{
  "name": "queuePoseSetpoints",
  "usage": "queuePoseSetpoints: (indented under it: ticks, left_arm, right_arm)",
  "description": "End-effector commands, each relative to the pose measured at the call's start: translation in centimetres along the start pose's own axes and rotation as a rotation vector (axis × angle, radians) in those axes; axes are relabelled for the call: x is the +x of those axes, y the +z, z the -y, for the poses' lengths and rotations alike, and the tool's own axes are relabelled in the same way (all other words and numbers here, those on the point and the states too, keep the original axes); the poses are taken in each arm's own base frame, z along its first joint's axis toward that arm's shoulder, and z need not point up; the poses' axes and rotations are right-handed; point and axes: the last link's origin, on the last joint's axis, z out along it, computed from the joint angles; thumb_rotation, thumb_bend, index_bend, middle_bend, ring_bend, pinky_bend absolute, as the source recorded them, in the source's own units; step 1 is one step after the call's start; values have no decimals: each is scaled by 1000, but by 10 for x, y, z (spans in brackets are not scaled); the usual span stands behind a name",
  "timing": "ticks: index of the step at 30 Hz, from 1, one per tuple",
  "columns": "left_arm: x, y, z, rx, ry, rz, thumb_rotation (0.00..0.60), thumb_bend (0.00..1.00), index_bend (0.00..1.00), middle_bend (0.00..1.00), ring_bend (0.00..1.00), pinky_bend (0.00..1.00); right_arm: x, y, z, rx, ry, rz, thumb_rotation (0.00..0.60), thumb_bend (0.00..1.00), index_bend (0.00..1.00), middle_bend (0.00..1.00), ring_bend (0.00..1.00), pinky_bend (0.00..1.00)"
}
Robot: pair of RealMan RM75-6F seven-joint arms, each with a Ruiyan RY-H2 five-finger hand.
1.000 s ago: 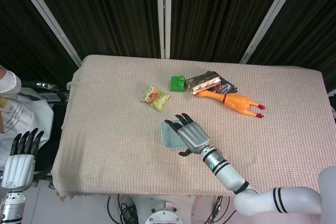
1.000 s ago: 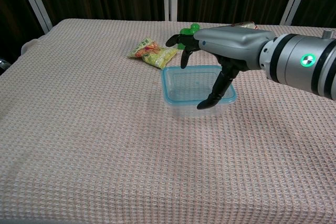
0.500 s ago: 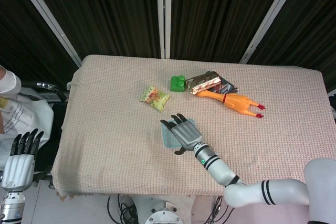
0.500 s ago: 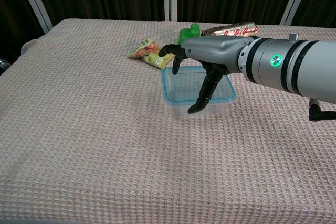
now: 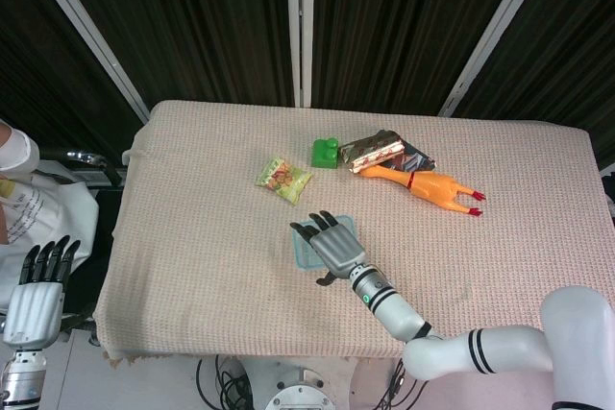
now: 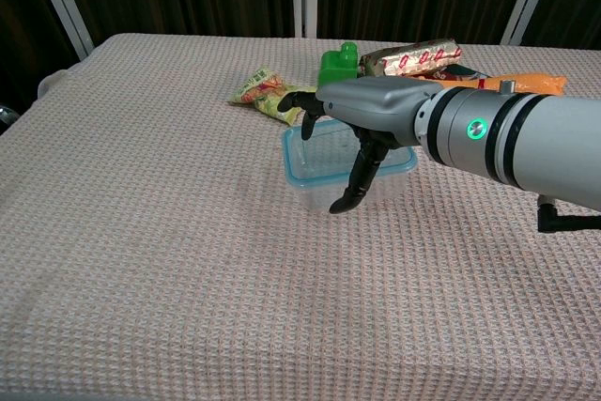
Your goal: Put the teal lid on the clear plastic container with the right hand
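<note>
The clear plastic container (image 6: 302, 168) stands mid-table with the teal lid (image 6: 293, 143) lying on its rim. My right hand (image 6: 374, 108) lies flat over it, fingers spread and holding nothing, with the thumb reaching down past the container's near side. From the head view the right hand (image 5: 332, 246) covers most of the container (image 5: 305, 254), and I cannot tell whether the palm touches the lid. My left hand (image 5: 39, 283) hangs off the table's left side, fingers straight and apart, empty.
Behind the container lie a yellow-green snack packet (image 5: 283, 178), a green block (image 5: 325, 152), a foil-wrapped pack (image 5: 377, 150) and an orange rubber chicken (image 5: 432, 185). The table (image 5: 192, 266) carries a pink woven cloth.
My right hand has slid leftward over the container, and its thumb now hangs at the near-left side. The container has shifted slightly left. The left hand has not moved.
</note>
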Motion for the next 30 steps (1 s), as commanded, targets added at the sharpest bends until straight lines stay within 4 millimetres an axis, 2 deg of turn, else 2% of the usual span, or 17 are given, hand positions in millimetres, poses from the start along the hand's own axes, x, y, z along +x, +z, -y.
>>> queuePoseSetpoints:
  ticks: [1,6,12,18,30]
  left_arm:
    - [0,0,0,1,-1,0,600,40,65,23,0,0]
    - [-1,-1,0,1,-2,1,600,40,65,23,0,0]
    - [0,-1,1,4,-5,-3,600,39,65,23,0,0]
    - [0,0,-1,-3,-2,-2,600,40,65,23,0,0]
    - [0,-1,-2,2,1,1,600,39,65,23,0,0]
  right_arm:
    - [-3,-1,-1,-6,1,6,600,7,0,233,0,0]
    - [0,-7,-2,7,8,-33,600,7,0,228,0,0]
    - [5,-35,-3,67,2,-106,600,6,0,226,0,0]
    - [-5,-56,-2,123,-16,-86,600,7,0,241,0,0]
    - [-21,-50,1,133,-51,-31,600,7,0,250,0,0]
